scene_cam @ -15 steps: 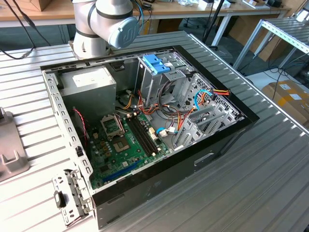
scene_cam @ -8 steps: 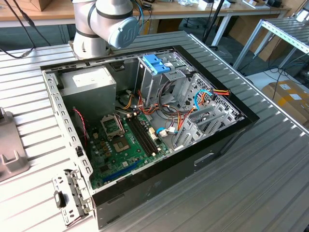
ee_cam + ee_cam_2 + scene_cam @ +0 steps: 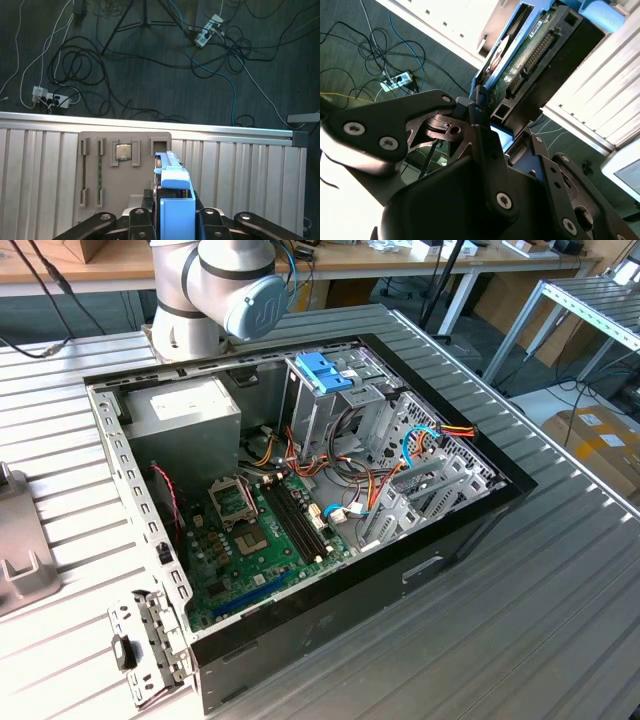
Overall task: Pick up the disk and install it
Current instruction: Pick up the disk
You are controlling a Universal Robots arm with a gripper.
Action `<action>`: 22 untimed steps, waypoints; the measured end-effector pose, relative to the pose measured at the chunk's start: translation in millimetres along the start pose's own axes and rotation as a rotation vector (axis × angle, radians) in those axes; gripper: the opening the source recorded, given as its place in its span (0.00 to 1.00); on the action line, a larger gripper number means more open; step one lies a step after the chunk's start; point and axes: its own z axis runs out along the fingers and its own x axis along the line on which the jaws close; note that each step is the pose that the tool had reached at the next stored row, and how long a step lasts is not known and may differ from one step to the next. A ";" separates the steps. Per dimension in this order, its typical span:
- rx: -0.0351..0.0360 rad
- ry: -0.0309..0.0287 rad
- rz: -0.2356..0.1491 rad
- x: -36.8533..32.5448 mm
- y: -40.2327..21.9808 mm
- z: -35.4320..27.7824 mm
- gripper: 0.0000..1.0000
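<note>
Tool: clamped on the disk, 1 black finger on each side; the second wrist view shows the same pinch.
Disk: edge-on in the first wrist view, blue rail towards the camera. In the second wrist view its green circuit board and connector row show.
Under the disk: a grey tray on the ribbed surface, with a square chip seated in it and a slot just beside the disk.
Contact: cannot tell whether the disk touches the tray.
Case: open on the surface in the exterior view, with a green board, a grey box and a cage with a blue top inside.
Arm: base behind the case.
Floor: dark, with loose cables.
</note>
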 end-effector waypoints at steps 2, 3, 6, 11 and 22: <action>0.0000 0.0001 0.000 0.0 0.1 -1.3 0.37; -0.0001 0.0001 0.000 0.0 0.1 -2.0 0.37; 0.0000 0.0001 0.000 -0.1 0.2 -4.2 0.37; 0.0000 0.0000 0.000 -0.2 0.3 -7.8 0.37; 0.0000 0.0001 0.000 -0.2 -0.1 -9.8 0.37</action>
